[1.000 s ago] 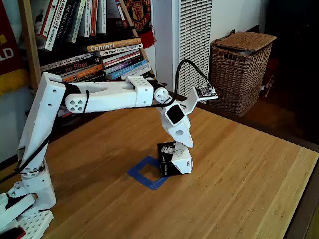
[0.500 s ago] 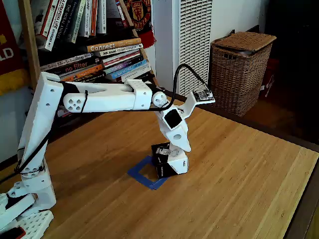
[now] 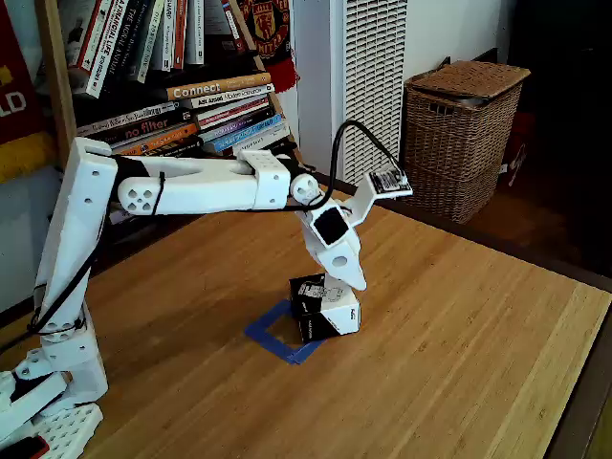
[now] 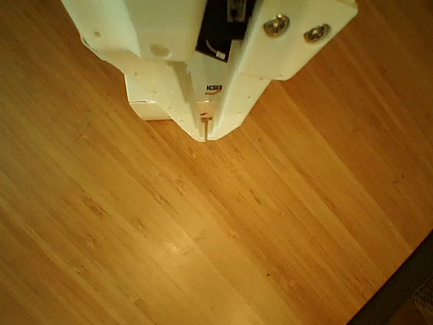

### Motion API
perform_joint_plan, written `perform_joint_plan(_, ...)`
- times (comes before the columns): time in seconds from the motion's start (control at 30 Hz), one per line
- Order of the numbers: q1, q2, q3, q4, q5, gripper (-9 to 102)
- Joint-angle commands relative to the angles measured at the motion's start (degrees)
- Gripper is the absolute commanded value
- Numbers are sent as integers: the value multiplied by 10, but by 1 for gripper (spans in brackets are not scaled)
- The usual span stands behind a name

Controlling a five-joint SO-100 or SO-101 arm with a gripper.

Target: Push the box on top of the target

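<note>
1. The small black-and-white cardboard box (image 3: pixel 324 309) sits on the wooden table, overlapping the right-hand corner of the flat blue tape square outline (image 3: pixel 277 335) in the fixed view; most of the outline lies bare to the box's left and slightly toward the camera.
2. The white two-finger gripper (image 3: pixel 353 281) rests at the box's upper right edge, so the box lies between the tool and the target. Judging from this, a push leftward and a little toward the camera in that view would carry the box over the tape.
3. In the other view, the gripper (image 4: pixel 204 135) has its fingers pressed together to a thin seam, holding nothing; a pale corner of the box (image 4: pixel 145 110) peeks out beside and behind the tips.
4. The light bamboo-grain table top (image 3: pixel 459 344) looks smooth and flat, so the box should slide, though an off-centre push could turn it.
5. Behind stand a bookshelf of stacked books (image 3: pixel 206 115), a white slatted heater (image 3: pixel 368 76) and a brown wicker basket (image 3: pixel 459 134), all well apart from the work.
</note>
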Motion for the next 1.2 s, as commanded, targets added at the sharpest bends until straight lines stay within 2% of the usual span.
perform_joint_plan(0.0, 0, 42, -1, 5, 3, 0)
perform_joint_plan(1.17, -23, 62, 25, 26, -1, 0)
